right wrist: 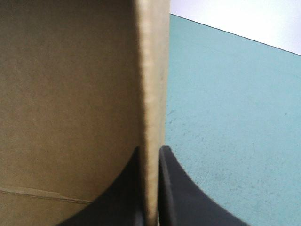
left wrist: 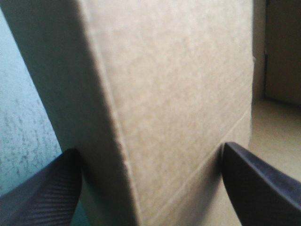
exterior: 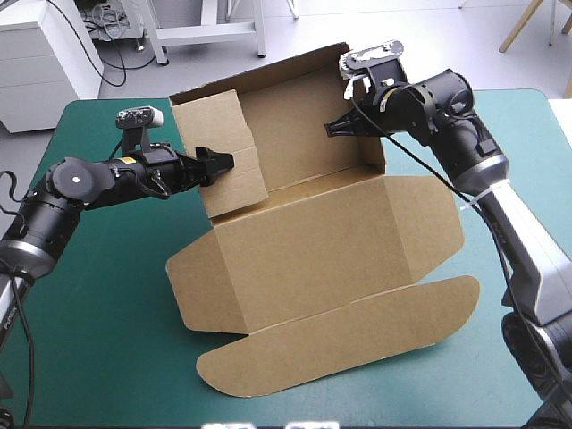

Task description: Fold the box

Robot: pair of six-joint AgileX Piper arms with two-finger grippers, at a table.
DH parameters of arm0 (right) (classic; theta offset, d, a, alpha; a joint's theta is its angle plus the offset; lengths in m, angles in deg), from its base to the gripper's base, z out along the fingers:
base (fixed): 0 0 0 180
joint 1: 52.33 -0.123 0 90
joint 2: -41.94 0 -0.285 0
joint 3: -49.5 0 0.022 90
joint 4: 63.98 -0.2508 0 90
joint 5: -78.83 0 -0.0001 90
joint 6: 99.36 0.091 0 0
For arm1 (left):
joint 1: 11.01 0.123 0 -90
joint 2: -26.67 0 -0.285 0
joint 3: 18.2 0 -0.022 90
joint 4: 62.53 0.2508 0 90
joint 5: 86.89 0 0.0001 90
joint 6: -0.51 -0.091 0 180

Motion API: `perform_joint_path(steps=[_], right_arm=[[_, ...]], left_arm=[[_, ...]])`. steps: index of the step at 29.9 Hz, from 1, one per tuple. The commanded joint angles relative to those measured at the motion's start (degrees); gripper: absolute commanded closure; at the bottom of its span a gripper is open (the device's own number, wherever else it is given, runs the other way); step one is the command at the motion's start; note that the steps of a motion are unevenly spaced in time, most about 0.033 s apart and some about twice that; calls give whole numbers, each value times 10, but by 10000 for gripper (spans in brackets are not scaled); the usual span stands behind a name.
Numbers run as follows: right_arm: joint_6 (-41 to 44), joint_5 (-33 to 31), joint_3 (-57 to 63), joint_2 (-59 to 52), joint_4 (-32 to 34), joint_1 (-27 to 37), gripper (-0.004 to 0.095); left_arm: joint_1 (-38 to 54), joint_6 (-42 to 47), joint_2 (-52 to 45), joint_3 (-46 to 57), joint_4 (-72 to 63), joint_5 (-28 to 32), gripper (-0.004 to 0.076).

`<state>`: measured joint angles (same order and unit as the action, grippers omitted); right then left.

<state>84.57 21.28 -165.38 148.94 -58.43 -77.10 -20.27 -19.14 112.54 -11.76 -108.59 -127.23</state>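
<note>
The brown box (exterior: 313, 241) lies in the middle of the teal-green cover, its far walls raised and its lid panel flat toward the front. My left gripper (exterior: 219, 164) is open and straddles the raised left wall (left wrist: 178, 94), one black finger (left wrist: 42, 193) outside it and the other (left wrist: 263, 183) inside the box. My right gripper (exterior: 344, 125) is shut on the top edge of the raised right wall (right wrist: 150, 94). That wall's board (right wrist: 70, 94) fills the view beside the right gripper (right wrist: 150, 188).
The long rounded lid flap (exterior: 340, 344) reaches toward the table's front edge. Side flaps lie flat at the left (exterior: 192, 281) and right (exterior: 424, 223). Bare teal-green cover (exterior: 98, 304) shows on the left, and more of it (right wrist: 235, 117) lies beyond the right wall.
</note>
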Motion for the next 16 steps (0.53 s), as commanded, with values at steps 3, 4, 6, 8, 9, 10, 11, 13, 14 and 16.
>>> perform_joint_path(steps=[3,4,6,8,9,10,11,13,14,16], right_arm=[[10,47,-16,-29,-15,-15,921],[18,47,-16,-29,-4,-21,921],[40,47,-16,-29,33,-33,921],[63,49,-16,-29,75,-50,921],[70,52,-16,-29,88,-55,921],[75,53,-16,-29,98,-60,921],[80,54,-16,-29,103,-65,921],[83,55,-16,-29,103,-70,921],[88,57,-16,-29,103,-70,921],[96,60,-16,-29,103,-70,921]], left_arm=[[-9,39,-16,-20,-35,68,152],[-9,45,-16,-20,-35,73,152],[-9,60,-16,-20,-37,83,152],[-9,65,-16,-20,-37,86,152],[-9,67,-16,-20,-37,86,152],[-9,67,-16,-20,-36,86,152],[-9,67,-16,-20,-36,86,152],[-9,67,-16,-20,-28,86,154],[-9,68,-15,-20,-22,86,161],[-9,68,-12,-20,-13,84,183]])
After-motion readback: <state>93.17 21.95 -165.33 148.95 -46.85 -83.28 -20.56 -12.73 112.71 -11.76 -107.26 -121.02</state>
